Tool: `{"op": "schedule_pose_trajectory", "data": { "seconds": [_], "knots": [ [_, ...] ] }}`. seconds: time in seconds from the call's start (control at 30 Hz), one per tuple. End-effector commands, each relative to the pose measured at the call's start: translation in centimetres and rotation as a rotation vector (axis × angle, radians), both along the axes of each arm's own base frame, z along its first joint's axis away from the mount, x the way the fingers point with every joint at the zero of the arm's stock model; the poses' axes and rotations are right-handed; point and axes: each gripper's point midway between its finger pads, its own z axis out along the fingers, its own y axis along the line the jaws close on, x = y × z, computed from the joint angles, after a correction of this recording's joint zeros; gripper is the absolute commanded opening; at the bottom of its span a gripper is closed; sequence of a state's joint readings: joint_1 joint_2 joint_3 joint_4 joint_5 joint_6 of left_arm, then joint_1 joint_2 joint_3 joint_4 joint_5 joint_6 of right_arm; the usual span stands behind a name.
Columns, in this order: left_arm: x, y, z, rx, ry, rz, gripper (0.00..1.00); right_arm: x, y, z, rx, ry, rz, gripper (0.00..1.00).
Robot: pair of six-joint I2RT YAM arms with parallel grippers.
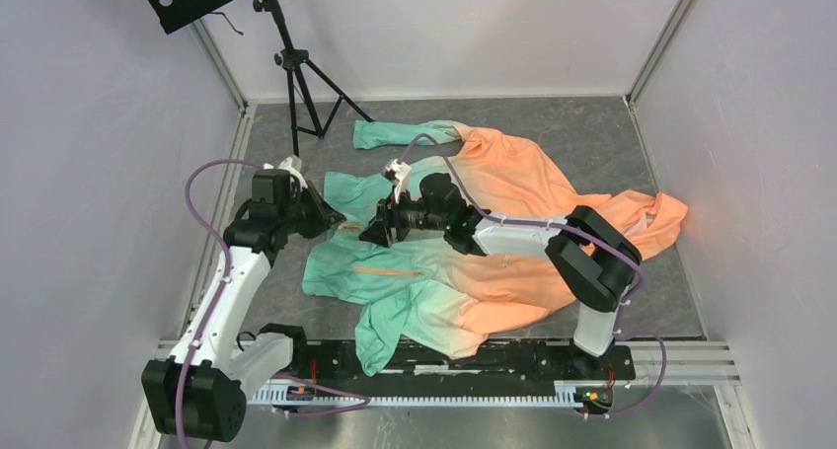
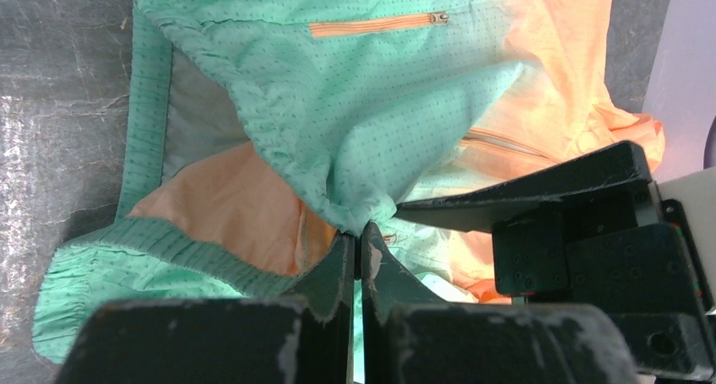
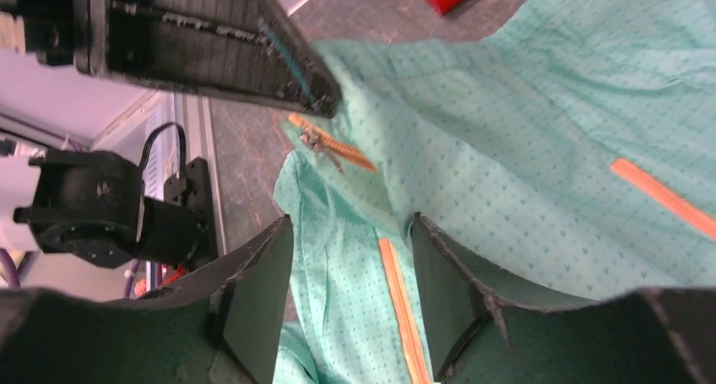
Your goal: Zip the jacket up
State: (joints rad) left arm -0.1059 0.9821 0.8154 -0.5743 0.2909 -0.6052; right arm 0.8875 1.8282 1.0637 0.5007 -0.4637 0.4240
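Left of the jacket [image 1: 474, 271]: a black tripod stand [image 1: 296, 69] on the grey surface [image 1: 592, 133], beyond the mint hem.
left tool [image 2: 359, 236]: at the jacket's mint left edge, fingers clenched together on a gathered fold of its cloth.
jacket body: crumpled flat on the surface, mint at its left fading to peach at its right.
pocket zip [image 2: 376, 25]: orange, on the mint panel beyond the left tool.
zipper slider [image 3: 314, 139]: on a short orange strip at a mint edge.
zipper tape [image 3: 397, 300]: orange, on mint cloth, showing between the right tool's fingers.
right tool [image 3: 350, 224]: over the mint part, just right of the left tool, released, jaws apart, gripping nothing.
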Motion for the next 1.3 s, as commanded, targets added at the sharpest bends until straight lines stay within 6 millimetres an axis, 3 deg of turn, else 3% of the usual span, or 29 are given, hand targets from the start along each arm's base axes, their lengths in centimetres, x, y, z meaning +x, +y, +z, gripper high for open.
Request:
{"op": "schedule_pose_trajectory", "data": {
  "seconds": [0.0,0.13,0.33,0.43,0.67,1.27],
  "knots": [
    [0.5,-0.3,2.3,-0.026,-0.052,-0.006,0.02,2.0,-0.5,4.0,0.087,-0.048,-0.086,0.63],
    [0.5,-0.1,2.1,-0.015,-0.042,-0.002,0.02,2.7,-1.8,4.8,0.037,-0.108,-0.141,0.71],
    [0.5,-0.2,2.0,-0.027,-0.03,0.008,0.02,-0.7,0.2,4.4,0.131,0.034,0.006,0.58],
    [0.5,-0.3,2.0,-0.034,-0.025,0.011,0.02,-1.2,1.1,4.0,0.165,0.079,0.047,0.54],
    [0.4,-0.4,2.2,-0.047,-0.024,0.008,0.02,-1.2,2.3,3.1,0.203,0.136,0.083,0.59],
    [0.4,-0.8,2.4,-0.062,-0.025,-0.006,0.02,-0.6,4.4,3.0,0.25,0.177,0.126,0.55]
  ]
}}
